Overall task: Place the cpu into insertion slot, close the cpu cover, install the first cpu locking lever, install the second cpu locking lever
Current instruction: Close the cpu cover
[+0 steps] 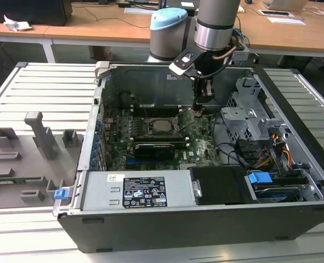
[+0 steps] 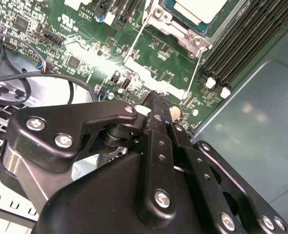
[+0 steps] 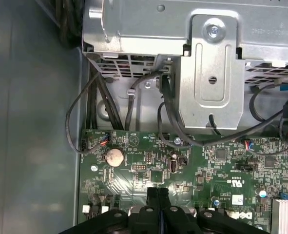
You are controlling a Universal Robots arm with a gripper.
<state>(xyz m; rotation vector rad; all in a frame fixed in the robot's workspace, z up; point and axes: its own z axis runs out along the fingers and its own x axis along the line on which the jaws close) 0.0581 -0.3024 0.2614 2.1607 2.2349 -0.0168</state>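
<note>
The cpu (image 1: 163,125) lies silver-topped in the insertion slot (image 1: 149,130) at the middle of the green motherboard. In the second wrist view the cpu (image 2: 198,9) sits with the cpu cover (image 2: 182,33) flat around it as a metal frame. Two thin wire locking levers run out from the socket, one lever (image 2: 136,41) and another lever (image 2: 193,73). My gripper (image 1: 198,107) hangs low over the board to the exterior view's right of the socket. Its black fingers (image 2: 156,105) are shut together, with the gripper (image 3: 157,192) showing nothing between its tips.
A grey metal drive cage (image 3: 212,73) with black cables (image 3: 92,105) stands beyond the gripper. A coin battery (image 3: 115,156) sits on the board. Long memory slots (image 2: 251,34) flank the socket. A black expansion card (image 1: 157,148) and the power supply (image 1: 142,192) lie nearer the case front.
</note>
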